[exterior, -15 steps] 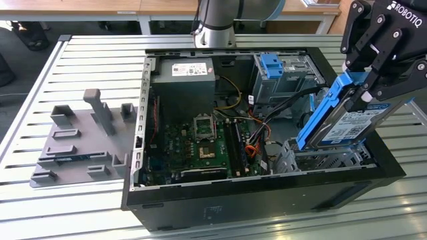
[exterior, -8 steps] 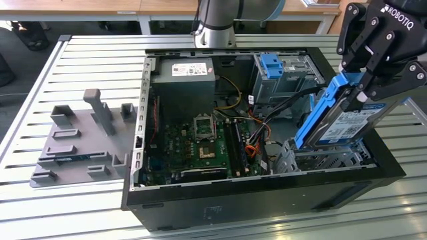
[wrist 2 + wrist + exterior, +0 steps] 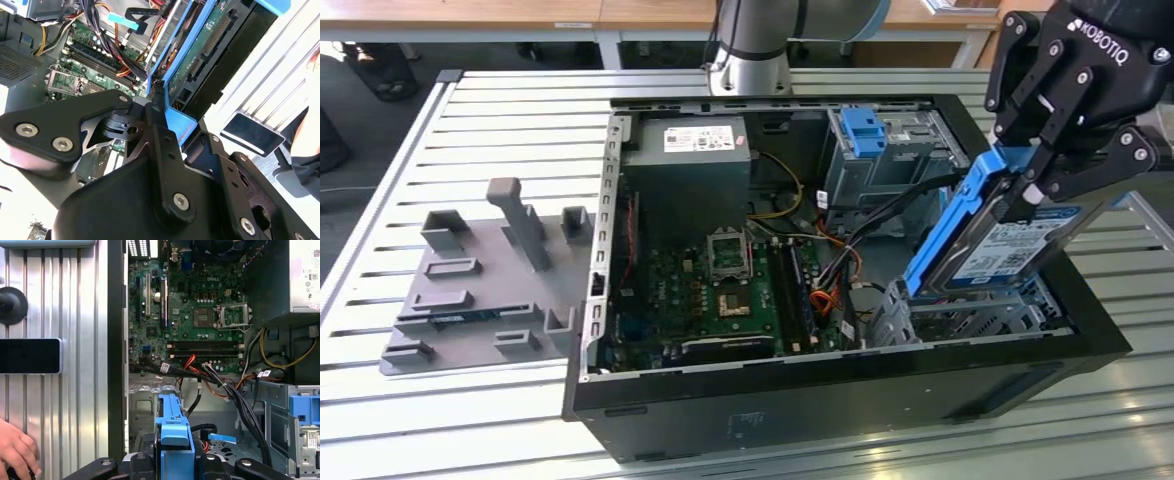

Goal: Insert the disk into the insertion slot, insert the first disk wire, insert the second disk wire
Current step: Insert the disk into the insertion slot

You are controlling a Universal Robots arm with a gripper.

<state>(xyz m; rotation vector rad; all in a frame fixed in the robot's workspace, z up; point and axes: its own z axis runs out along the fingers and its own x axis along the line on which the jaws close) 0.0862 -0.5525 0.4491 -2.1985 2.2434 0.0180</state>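
The disk [image 3: 1010,250] hangs tilted over the near corner of the computer case [image 3: 854,365] on the exterior view's right. Its upper end is raised and its lower end is down at the top of the insertion slot [image 3: 987,315]. I cannot tell whether the two touch. The drive's silver face carries a white-and-blue label with small print, and a bright blue caddy frames it. In the second wrist view the disk [image 3: 200,55] shows its green circuit-board underside and its connectors. In the first wrist view the caddy's blue edge [image 3: 174,440] sits end-on.

The gripper [image 3: 1047,190] is clamped on the disk's raised end, with its black fingers pressed against the caddy's sides. White lettering runs across the gripper's body.

The insertion slot is a low grey perforated cage tucked into that same corner of the case. Further along the same side stands the taller bay [image 3: 901,165], with a blue tab [image 3: 861,130] on top. Orange, yellow and black cables [image 3: 847,265] trail between the bays and the motherboard [image 3: 707,290] on the case floor. The power supply [image 3: 687,175] fills the far corner on the exterior view's left and bears a white printed sticker [image 3: 707,140].

The case stands on a slatted metal table [image 3: 494,110]. A grey plastic fixture [image 3: 480,280] lies beside it toward the table's edge on the exterior view's left. In the first wrist view a flat black slab [image 3: 30,356] lies on the slats, with a person's hand [image 3: 17,452] near it.
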